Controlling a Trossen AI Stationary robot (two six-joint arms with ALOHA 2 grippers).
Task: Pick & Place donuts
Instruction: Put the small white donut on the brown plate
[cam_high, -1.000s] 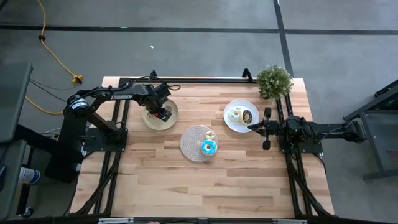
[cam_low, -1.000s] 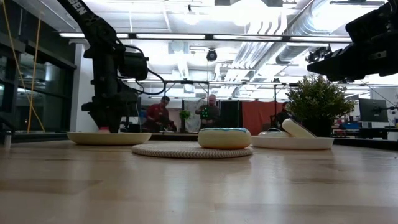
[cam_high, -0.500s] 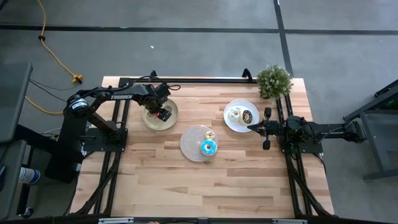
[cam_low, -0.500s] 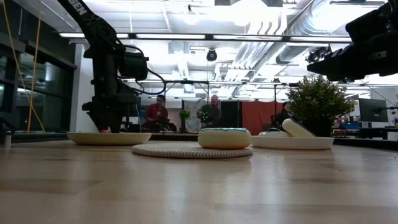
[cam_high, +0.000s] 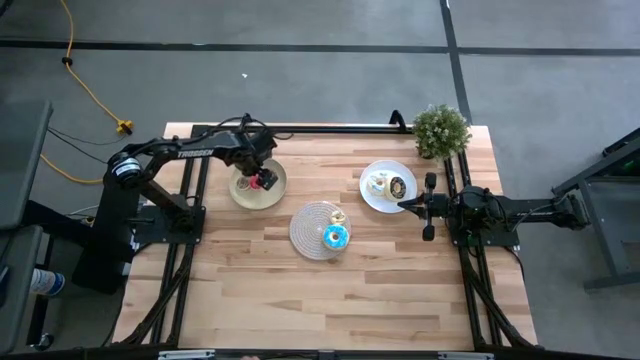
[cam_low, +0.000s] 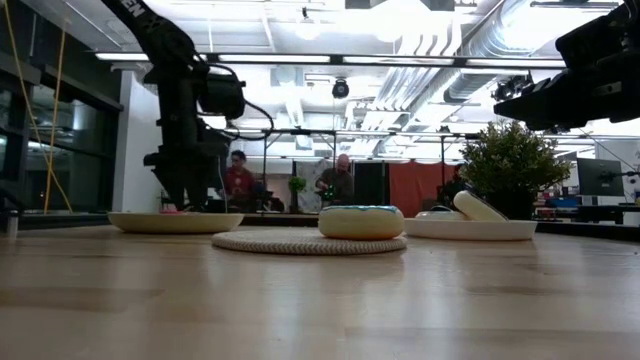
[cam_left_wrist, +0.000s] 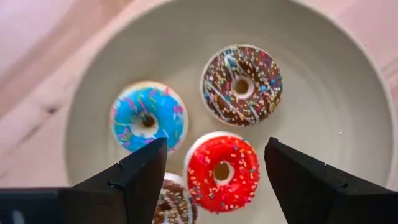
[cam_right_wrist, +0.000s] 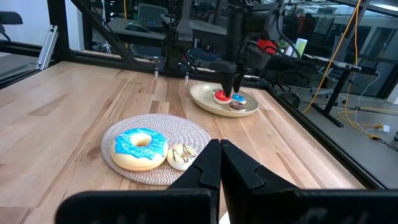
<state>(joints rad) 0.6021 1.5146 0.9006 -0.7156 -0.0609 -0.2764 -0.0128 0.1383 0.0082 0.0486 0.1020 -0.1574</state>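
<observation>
A tan plate at the far left holds several donuts lying flat: a blue one, a chocolate one, a red one and a brown one half hidden behind a finger. My left gripper hangs open above the plate, pointing down, its fingers on either side of the red donut and clear of it. My right gripper waits shut and level at the table's right, beside a white plate.
A woven round mat in the middle carries a large blue donut and a small pale one. The white plate holds two donuts. A potted plant stands at the far right corner. People show in the room behind.
My left gripper has risen a little above the tan plate. The red donut stays lying in the plate below it.
</observation>
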